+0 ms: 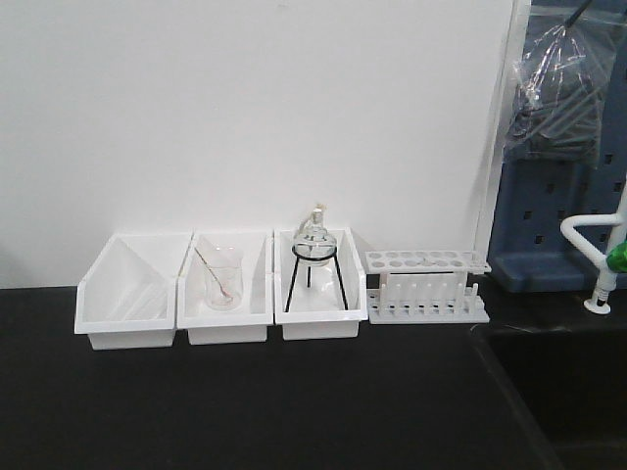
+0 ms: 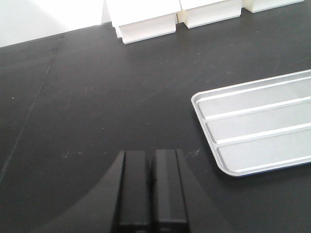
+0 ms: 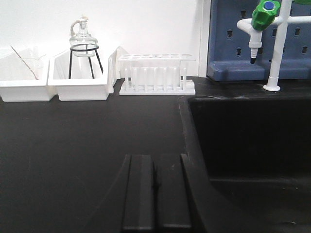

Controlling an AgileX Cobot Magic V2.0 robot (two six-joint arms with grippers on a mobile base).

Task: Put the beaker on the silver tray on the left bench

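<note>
Standing in the middle white bin: the small beaker. Left claw (image 2: pixel 151 187) closed, empty, low over the black table (image 2: pixel 97 107), silver tray (image 2: pixel 257 126) lying flat nearby. Right claw (image 3: pixel 156 194) closed, empty, beside the sink (image 3: pixel 243 136).

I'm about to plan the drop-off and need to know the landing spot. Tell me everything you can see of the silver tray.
The silver tray shows only in the left wrist view: a flat, matte grey, metal-looking rectangle with rounded corners, a low raised rim and long raised ribs dividing it into parallel channels. It lies flat on the black bench, slightly skewed, cut off by the right edge. The visible part holds nothing and nothing but the bench touches it. The shut left gripper sits apart from its near corner.
</note>
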